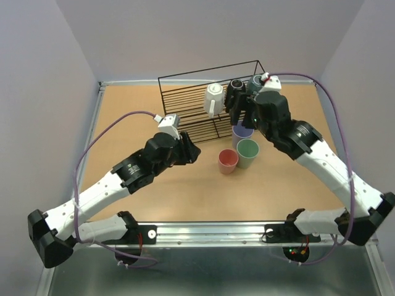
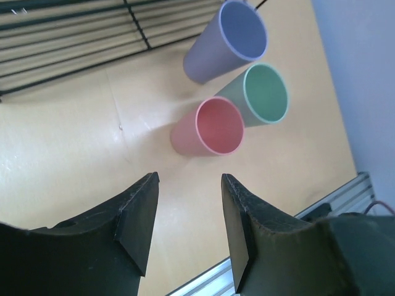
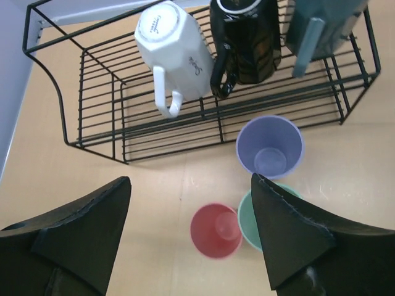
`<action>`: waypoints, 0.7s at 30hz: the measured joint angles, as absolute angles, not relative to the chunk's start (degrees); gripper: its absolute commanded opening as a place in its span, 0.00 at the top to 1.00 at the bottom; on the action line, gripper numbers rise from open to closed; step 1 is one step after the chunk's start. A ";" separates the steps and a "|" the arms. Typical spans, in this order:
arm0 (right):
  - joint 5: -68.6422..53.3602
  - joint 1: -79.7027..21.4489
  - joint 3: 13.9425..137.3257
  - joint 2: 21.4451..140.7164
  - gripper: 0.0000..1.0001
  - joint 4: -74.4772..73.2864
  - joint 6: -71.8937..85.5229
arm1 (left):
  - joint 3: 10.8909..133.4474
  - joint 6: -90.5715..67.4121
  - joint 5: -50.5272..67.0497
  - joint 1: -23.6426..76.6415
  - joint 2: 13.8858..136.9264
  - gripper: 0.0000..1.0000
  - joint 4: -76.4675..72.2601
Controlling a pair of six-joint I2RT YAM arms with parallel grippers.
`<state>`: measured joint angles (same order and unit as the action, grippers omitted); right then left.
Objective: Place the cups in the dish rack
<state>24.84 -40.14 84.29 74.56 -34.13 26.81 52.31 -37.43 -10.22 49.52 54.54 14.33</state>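
Loading the rack [image 3: 105, 102] looks about half done. Three mugs rest on its wires in a row. The white mug [image 3: 173, 52] is tipped over, so its bottom shows and its handle hangs down. The black mug [image 3: 250, 43] sits next to it. The grey-blue mug [image 3: 321, 24] sits at the end of the row, at the rack's right end as the top camera sees it.

Three cups are left. They stand on the table, not in the rack, and all have their open ends up. They huddle close together. The lavender cup [image 3: 270, 148] is just in front of the rack. The green cup [image 2: 265, 92] and the pink cup [image 3: 216, 230] stand a little farther from the rack, side by side.

The left gripper [image 2: 188, 185] hangs in front of the rack, on the side where the white mug is. Its fingers are apart and hold nothing. They point toward the pink cup, which is near but not touched.

The right gripper [image 3: 190, 179] hangs above the rack's front edge, over the cups. Its fingers are wide apart and hold nothing too.

So the job now seems to be to pick one of the three cups. The pink one looks easy for the left arm. The cups stand so close that grabbing one could bump another.
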 measured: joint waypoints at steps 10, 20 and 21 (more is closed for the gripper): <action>24.56 -40.14 69.41 57.06 0.06 -41.08 33.76 | 52.66 -36.77 -6.00 51.42 67.72 0.45 11.07; 25.08 -40.14 67.53 48.86 0.06 -49.50 38.39 | 55.81 -36.21 -3.22 52.03 80.09 0.45 7.42; 25.23 -40.14 67.53 48.34 0.05 -50.35 38.65 | 56.23 -36.14 -3.14 52.12 80.88 0.45 7.22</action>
<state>25.23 -40.14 67.53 48.34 -50.35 38.65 56.23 -36.14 -3.14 52.12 80.88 7.22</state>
